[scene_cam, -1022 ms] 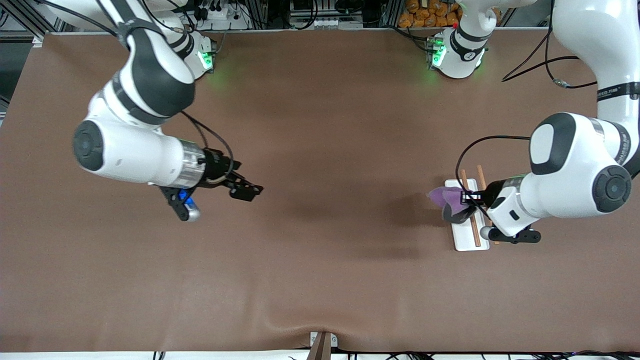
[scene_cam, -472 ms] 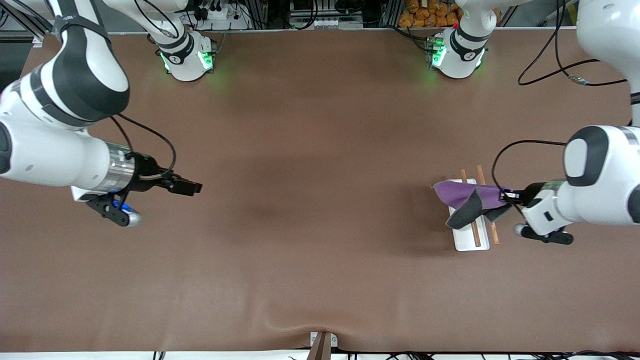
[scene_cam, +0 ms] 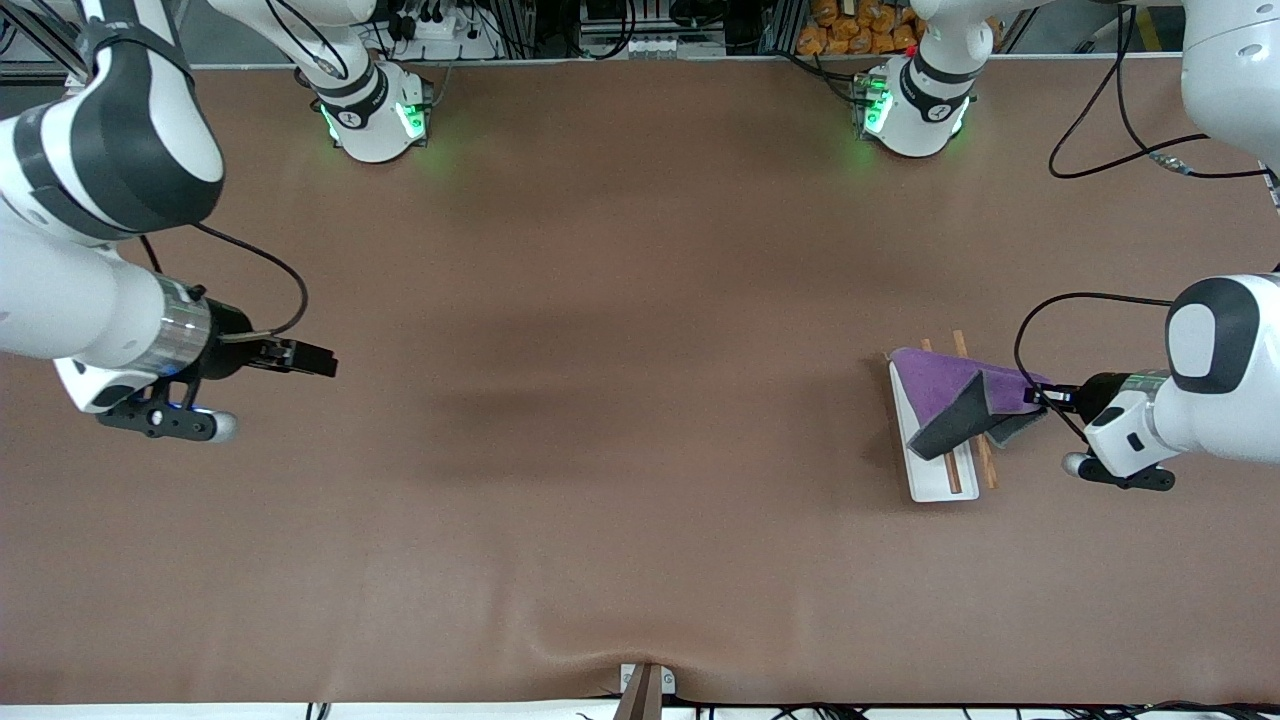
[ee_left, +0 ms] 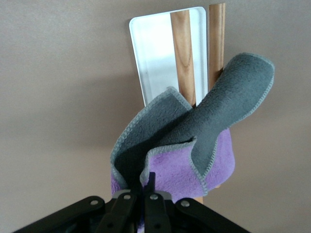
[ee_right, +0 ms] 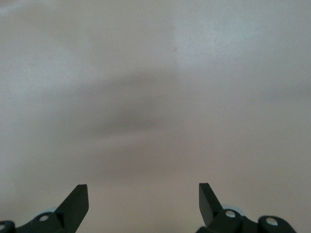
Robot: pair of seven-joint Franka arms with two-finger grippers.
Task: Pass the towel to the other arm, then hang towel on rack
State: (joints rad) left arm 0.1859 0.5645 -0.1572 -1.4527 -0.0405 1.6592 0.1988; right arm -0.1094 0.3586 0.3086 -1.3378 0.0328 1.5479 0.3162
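Note:
The towel (scene_cam: 945,385), purple with a dark grey flap folded over, lies draped across the farther half of the rack (scene_cam: 940,475), a white base plate with two wooden rods. My left gripper (scene_cam: 1036,397) is shut on the towel's corner, just off the rack toward the left arm's end of the table. In the left wrist view the towel (ee_left: 194,145) hangs from my left gripper (ee_left: 146,187) over the rods (ee_left: 182,48) and the white plate (ee_left: 150,53). My right gripper (scene_cam: 322,360) is open and empty over bare table at the right arm's end; it also shows in the right wrist view (ee_right: 143,194).
The brown table mat (scene_cam: 640,400) stretches between the two arms. A small wooden and white fixture (scene_cam: 645,688) sits at the mat's near edge. Black cables (scene_cam: 1110,150) hang by the left arm.
My left gripper has pulled the towel across the rack toward the left arm's end, spreading it over the rods. My right arm has drawn back toward its own end of the table.

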